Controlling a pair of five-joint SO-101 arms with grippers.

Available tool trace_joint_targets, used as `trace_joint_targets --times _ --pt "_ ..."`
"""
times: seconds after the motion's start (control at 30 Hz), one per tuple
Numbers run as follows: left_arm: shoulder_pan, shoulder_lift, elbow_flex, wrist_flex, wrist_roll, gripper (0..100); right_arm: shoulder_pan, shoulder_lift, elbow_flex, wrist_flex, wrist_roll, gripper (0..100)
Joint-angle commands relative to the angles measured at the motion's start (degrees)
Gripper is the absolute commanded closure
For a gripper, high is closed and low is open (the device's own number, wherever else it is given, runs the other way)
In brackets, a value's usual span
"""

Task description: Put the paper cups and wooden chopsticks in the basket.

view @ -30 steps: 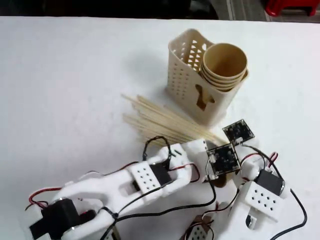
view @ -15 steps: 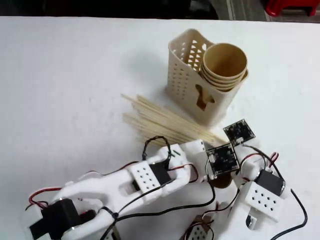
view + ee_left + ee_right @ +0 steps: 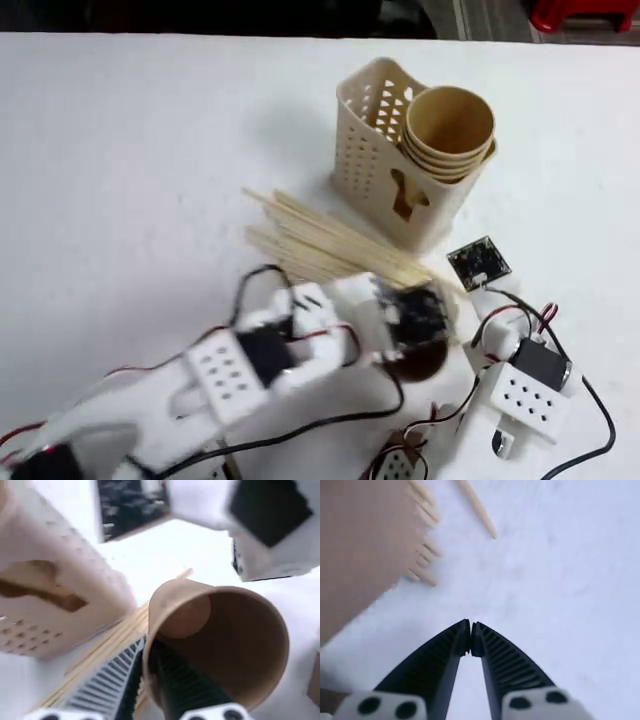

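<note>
My left gripper [image 3: 146, 666] is shut on the rim of a brown paper cup [image 3: 220, 635], one finger inside and one outside, with the cup tilted on its side. From above, that cup [image 3: 422, 362] shows under the left arm's wrist, near the front of the table. A cream perforated basket [image 3: 372, 160] stands behind it and holds a stack of paper cups [image 3: 450, 125]. A bundle of wooden chopsticks [image 3: 320, 242] lies on the table in front of the basket. My right gripper [image 3: 470, 631] is shut on nothing, just above the table beside the chopstick tips [image 3: 422, 555].
The right arm [image 3: 525, 390] sits at the front right, close to the left wrist and the held cup. In the left wrist view the basket [image 3: 50, 595] is right beside the cup. White table stretches out to the left and behind the basket.
The left arm has swung to the left and its wrist has shifted a little left with the cup, which now shows more from above. The right arm has stayed put.
</note>
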Motion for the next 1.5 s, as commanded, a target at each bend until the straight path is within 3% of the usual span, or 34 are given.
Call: trace_joint_targets --times 0.0,0.17,0.47,0.67,0.83,1.0,1.47 --pt "-5.58 -13.49 -0.70 6.42 -0.79 98 -4.18 -0.84 -2.29 0.31 -11.87 98.1" --pt "-12.00 -23.96 -0.79 12.84 -0.53 98 -10.15 -0.84 -2.29 -0.04 -24.09 98.1" --pt "-22.11 -39.08 -0.79 20.66 -0.44 98 -15.60 -5.41 5.80 -9.54 -36.92 98.1" --pt "-26.86 -44.09 -1.67 23.12 0.00 98 -15.87 -23.78 19.16 -13.41 -37.71 98.1" --pt "-30.73 -44.18 -10.11 27.78 3.43 98 -17.01 -41.54 25.14 -7.34 -37.71 98.1" --pt "-30.64 -44.18 -18.11 32.88 3.52 98 -20.09 -38.64 25.14 -4.53 -37.36 98.1" --pt "-30.99 -44.09 -33.14 44.84 3.25 98 -20.00 -38.64 25.23 1.98 -37.36 98.1"
